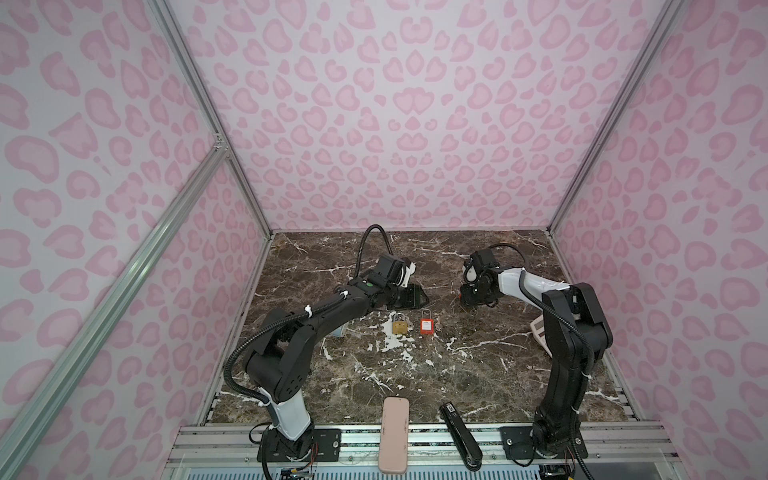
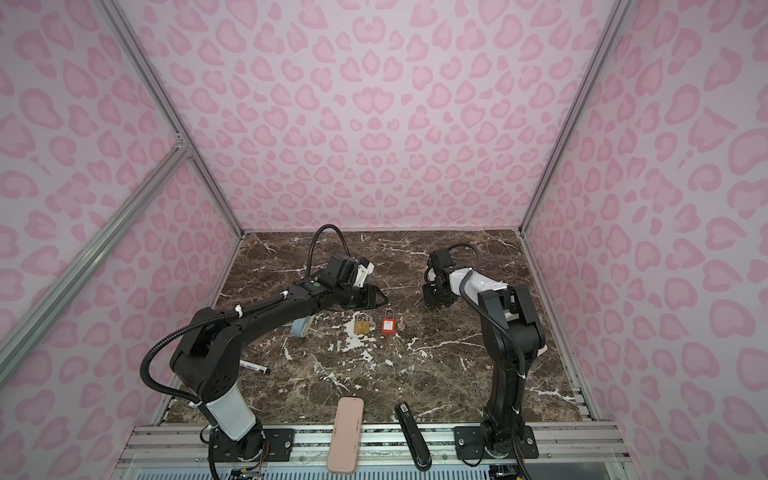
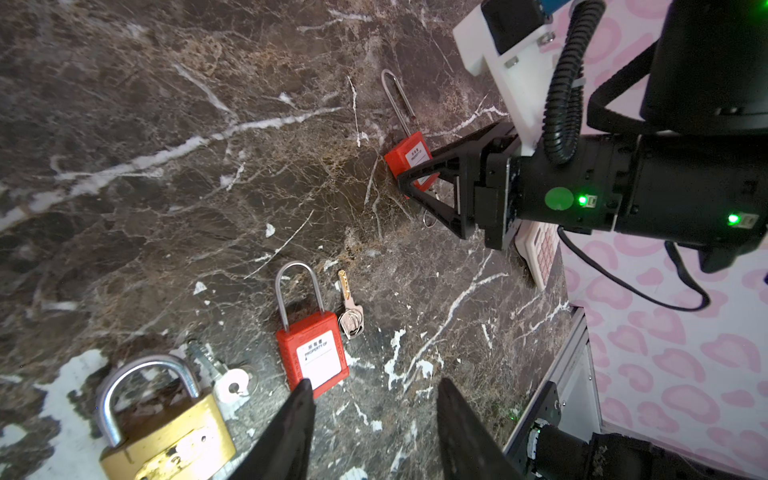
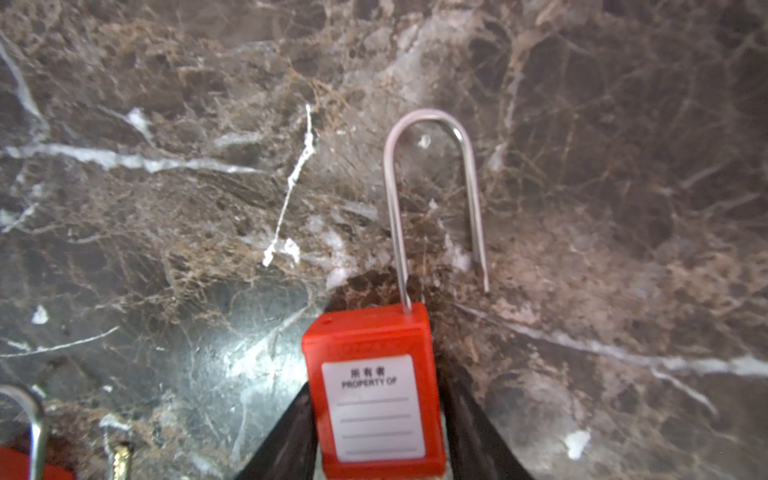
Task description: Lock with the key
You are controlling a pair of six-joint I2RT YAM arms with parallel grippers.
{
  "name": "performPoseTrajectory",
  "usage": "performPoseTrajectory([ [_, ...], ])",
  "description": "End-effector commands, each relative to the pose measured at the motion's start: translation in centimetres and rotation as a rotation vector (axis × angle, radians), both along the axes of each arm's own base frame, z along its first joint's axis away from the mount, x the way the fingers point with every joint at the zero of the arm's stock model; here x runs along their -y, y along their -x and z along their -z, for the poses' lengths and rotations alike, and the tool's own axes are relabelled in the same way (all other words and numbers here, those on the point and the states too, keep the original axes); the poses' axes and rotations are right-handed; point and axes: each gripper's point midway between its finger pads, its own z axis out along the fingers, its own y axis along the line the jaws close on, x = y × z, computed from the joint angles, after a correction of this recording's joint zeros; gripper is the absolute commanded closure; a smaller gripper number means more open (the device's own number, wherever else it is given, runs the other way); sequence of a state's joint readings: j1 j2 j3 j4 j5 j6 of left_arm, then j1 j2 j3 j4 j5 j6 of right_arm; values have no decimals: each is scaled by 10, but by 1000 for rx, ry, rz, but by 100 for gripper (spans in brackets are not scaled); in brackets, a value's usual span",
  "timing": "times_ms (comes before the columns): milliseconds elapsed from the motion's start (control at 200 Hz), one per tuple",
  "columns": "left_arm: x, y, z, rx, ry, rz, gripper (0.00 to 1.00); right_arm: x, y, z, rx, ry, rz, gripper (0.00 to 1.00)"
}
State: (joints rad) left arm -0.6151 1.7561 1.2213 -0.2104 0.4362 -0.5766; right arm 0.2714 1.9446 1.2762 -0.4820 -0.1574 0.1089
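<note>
1. At the far left of the marble table [image 1: 478, 374] you see a pale blue roll [image 2: 301, 327], partly hidden under the left arm. A marker [image 2: 254, 366] lies nearer the front edge.
2. Your left gripper [image 3: 374, 381] has its jaws about half open, and nothing is between them. In both top views it is behind the row of padlocks, apart from them.
3. The brass padlock [image 3: 166, 440] lies flat with its shackle closed. A silver key [image 3: 226, 376] lies just beside the shackle. Toward the front, a pink case [image 1: 394, 434] lies across the metal rail.
4. Next comes the short red padlock [image 3: 311, 353], label up, with both legs of the shackle in the body. A small key [image 3: 350, 309] on a ring lies just beside it on the right.
5. At the front edge, a black stapler [image 1: 460, 436] lies slanted over the rail.
6. Your right gripper [image 4: 376, 386] has the long-shackle red padlock [image 4: 365, 336] between its jaws.
   - The jaws are closing on both sides of the red body.
   - The label faces up and the shackle points away from the gripper.
   - The shackle is open: one leg sits in the body and the other ends free beside it.
   - This padlock is behind the row and to its right.
   - A small metal ring [image 3: 429, 218] shows near its base. I cannot tell if a key hangs there.
7. At the right edge, a pink calculator [image 1: 539, 332] is partly hidden by the right arm.
</note>
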Motion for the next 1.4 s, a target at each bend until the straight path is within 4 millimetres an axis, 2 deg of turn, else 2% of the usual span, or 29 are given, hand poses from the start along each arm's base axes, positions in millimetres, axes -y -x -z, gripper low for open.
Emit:
performPoseTrajectory([
  [0, 6, -4, -13, 26, 44, 3, 50, 0, 6, 5, -24, 26, -20, 60],
  [130, 8, -5, -18, 28, 59, 1, 50, -5, 9, 2, -20, 30, -43, 66],
  [225, 8, -6, -18, 24, 70, -2, 50, -11, 10, -8, 5, 23, -63, 66],
  [375, 12, -7, -21, 7, 122, -11, 47, -28, 12, -37, 53, -68, -92, 68],
  [495, 20, -9, -35, -17, 251, 4, 45, -45, 17, -66, 112, -159, -112, 70],
  [705, 21, -17, -47, -18, 319, -8, 45, -72, 39, -97, 138, -297, -177, 71],
  [920, 25, -17, -44, -32, 322, 7, 45, -96, 54, -117, 138, -432, -215, 72],
  [1110, 25, -18, -46, -25, 321, -2, 45, -114, 64, -123, 134, -440, -273, 72],
  [1395, 23, -15, -38, -36, 312, -5, 47, -127, 72, -134, 165, -444, -323, 73],
])
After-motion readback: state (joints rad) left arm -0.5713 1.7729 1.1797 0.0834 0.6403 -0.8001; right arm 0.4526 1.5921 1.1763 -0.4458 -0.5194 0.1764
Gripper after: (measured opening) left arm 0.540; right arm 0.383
